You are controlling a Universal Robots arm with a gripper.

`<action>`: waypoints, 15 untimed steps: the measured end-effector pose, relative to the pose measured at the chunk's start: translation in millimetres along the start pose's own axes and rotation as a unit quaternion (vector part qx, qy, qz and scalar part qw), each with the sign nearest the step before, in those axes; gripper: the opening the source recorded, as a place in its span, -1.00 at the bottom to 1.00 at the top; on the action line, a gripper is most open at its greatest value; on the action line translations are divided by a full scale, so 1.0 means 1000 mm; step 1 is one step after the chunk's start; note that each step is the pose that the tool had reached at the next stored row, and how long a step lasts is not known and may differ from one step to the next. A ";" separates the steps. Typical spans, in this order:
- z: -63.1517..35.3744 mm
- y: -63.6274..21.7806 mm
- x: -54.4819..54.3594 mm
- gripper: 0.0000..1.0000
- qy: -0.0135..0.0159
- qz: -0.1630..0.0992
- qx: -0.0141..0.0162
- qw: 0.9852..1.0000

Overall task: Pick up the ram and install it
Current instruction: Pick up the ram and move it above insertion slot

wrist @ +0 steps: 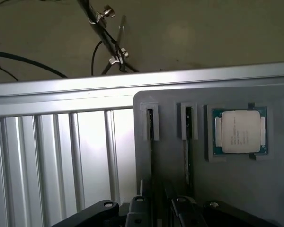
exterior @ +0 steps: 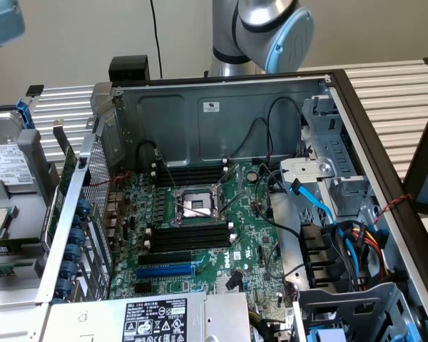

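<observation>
The ram (wrist: pixel 151 126) is seen standing on edge in a slot of the grey holder tray (wrist: pixel 232 189), with a 2nd stick (wrist: pixel 188 126) slotted just beside it and a processor chip (wrist: pixel 240 131) past that. Its long axis is lined up straight ahead of the gripper (wrist: pixel 158 210), whose jaws are spread apart with nothing between them, near the ram's closer end. In the exterior view, the motherboard's black memory slots (exterior: pixel 189 237) appear unfilled.
</observation>
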State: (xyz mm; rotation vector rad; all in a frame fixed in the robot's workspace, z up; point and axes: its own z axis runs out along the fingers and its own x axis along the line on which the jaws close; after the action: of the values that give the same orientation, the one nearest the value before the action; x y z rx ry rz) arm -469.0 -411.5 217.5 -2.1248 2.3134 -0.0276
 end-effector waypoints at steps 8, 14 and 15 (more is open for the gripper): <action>0.0021 0.0000 0.000 -0.51 0.000 0.000 0.000 1.000; 0.0024 0.0000 0.001 -0.51 0.000 0.000 0.000 1.000; 0.0026 0.0001 0.002 -0.51 0.000 0.000 0.000 1.000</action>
State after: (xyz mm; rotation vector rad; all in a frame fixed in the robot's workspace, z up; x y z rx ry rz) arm -469.2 -413.4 214.9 -2.1250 2.3134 -0.0275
